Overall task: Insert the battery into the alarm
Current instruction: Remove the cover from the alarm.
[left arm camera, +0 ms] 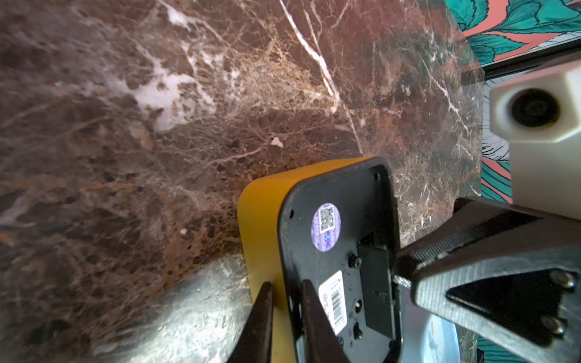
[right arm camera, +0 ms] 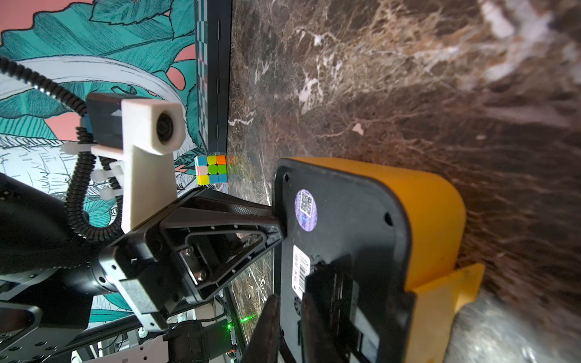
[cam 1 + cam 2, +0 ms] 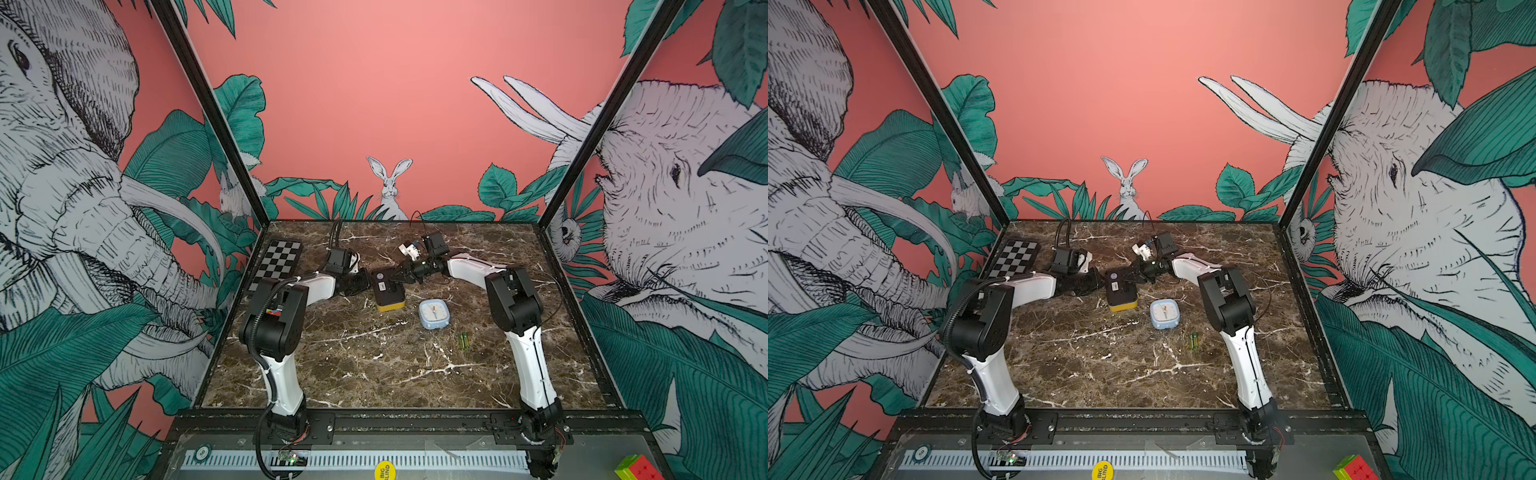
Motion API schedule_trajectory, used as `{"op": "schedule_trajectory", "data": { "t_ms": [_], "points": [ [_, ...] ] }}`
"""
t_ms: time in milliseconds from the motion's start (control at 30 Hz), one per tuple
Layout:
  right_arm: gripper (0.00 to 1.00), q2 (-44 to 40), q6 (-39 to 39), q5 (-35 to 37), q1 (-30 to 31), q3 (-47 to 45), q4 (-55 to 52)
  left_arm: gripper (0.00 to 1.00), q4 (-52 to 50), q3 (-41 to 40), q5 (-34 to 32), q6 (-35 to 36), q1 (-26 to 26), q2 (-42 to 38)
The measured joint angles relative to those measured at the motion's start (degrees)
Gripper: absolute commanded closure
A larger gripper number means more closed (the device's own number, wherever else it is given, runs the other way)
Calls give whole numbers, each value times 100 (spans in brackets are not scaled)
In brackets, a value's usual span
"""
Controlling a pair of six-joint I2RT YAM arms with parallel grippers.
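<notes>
Claws meet at the yellow alarm, which you will find lying face down toward the far middle of the tabletop, black back turned up and yellow body against the marble. Your left claw is at its left side, closed to a narrow gap on the rim. In the left wrist view one finger lies against the yellow side wall and the other on the black back, beside the barcode label. Your right claw is at the opposite side with its fingers close together, tips at the dark battery compartment in the back plate. You cannot tell from any view whether it has hold of anything there. A round purple sticker sits on the back plate, apart from the label.

The batteries, green and side by side, lie loose on the tabletop nearer the robot's base and to the right, well apart from the yellow alarm and from both claws. Between them and the yellow alarm lies a blue clock, dial up, near the alarm's near right corner but not touching it. A checkerboard lies at the far left edge of the tabletop.
</notes>
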Motion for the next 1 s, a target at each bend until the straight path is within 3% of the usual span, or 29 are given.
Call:
{"op": "schedule_trajectory", "data": {
  "t_ms": [700, 1000],
  "points": [
    [83, 2, -111, -101, 160, 315, -411, 82, 79, -11, -13, -7, -31, 11],
    [75, 0, -505, 118, 199, 564, -953, 82, 79, -11, -13, -11, -31, 11]
  ]
}}
